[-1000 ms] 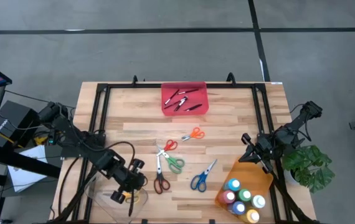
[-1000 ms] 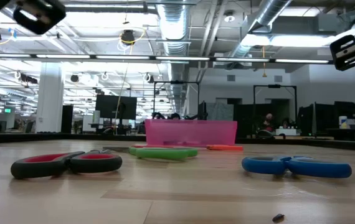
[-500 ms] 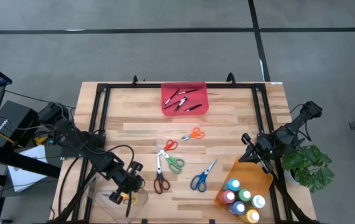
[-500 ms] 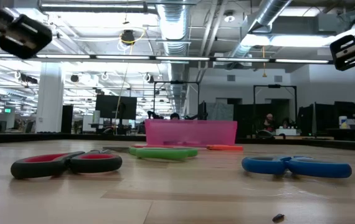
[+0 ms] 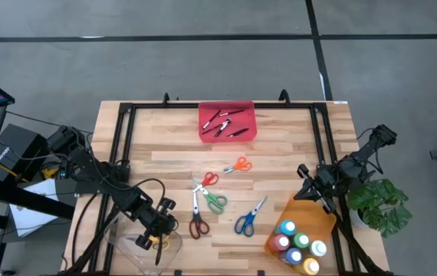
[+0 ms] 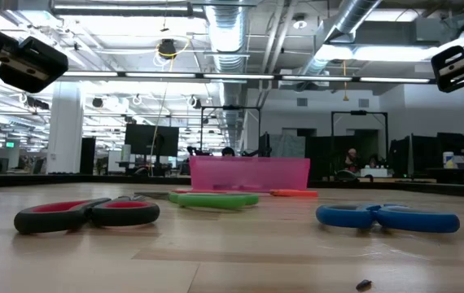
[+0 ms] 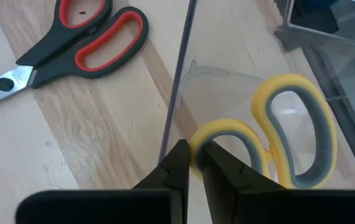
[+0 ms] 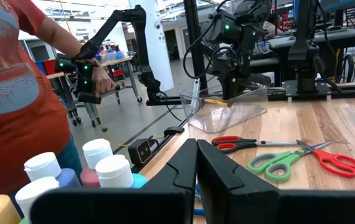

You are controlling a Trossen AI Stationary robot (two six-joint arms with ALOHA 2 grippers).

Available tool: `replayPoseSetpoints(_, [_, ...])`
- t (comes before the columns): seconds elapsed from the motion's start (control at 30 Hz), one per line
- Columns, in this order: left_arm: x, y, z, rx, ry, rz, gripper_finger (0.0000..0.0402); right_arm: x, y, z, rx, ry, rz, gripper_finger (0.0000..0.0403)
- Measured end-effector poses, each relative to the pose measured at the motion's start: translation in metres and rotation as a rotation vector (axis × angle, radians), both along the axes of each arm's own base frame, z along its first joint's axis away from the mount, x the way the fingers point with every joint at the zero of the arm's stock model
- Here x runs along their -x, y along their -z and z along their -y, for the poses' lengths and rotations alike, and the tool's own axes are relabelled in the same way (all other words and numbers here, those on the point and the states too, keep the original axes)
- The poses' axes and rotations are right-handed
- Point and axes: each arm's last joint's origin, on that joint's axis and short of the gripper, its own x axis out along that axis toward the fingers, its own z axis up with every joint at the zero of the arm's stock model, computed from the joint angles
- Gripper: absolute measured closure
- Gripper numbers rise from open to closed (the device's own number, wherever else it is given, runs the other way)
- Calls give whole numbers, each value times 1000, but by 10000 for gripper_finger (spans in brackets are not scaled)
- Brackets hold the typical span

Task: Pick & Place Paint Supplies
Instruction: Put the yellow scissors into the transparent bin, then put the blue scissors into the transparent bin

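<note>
The left hand [image 7: 195,163], pinching yellow scissors [image 7: 289,140], has apparently sunk lower over the clear tray [image 5: 123,238].

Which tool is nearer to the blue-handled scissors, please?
Right. The right tool hangs just beyond the blue-handled scissors, by the orange tray; the left tool is farther, over the clear tray, holding the yellow-handled scissors.
</note>
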Motion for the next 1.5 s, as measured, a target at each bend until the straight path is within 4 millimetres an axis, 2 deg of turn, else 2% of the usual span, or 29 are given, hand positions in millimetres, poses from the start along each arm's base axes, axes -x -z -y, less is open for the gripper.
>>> replayPoseSetpoints(0.33, [0,0,0,0,1,0,376,0,0,0,0,1,0,395])
replayPoseSetpoints(0.67, [-1,-1,1,12,1,12,348,0,0,0,0,0,0,395])
replayPoseSetpoints(0.9, [0,-1,2,44,23,-16,344,0,0,0,0,0,0,395])
replayPoseSetpoints(1.03, [-3,-7,4,62,17,-4,343,0,0,0,0,1,0,395])
replayPoseSetpoints(1.13, [-10,-24,6,94,-13,19,337,0,0,0,0,0,0,395])
replayPoseSetpoints(1.23, [-19,-58,3,156,-56,92,330,0,0,0,0,0,0,395])
replayPoseSetpoints(1.33, [-24,-95,-12,179,-144,235,328,0,0,0,0,0,0,394])
replayPoseSetpoints(1.4, [-24,-119,-27,146,-271,374,330,0,0,0,0,0,0,394])
replayPoseSetpoints(1.5, [-23,-149,-57,64,-599,580,341,0,0,0,0,1,0,394])
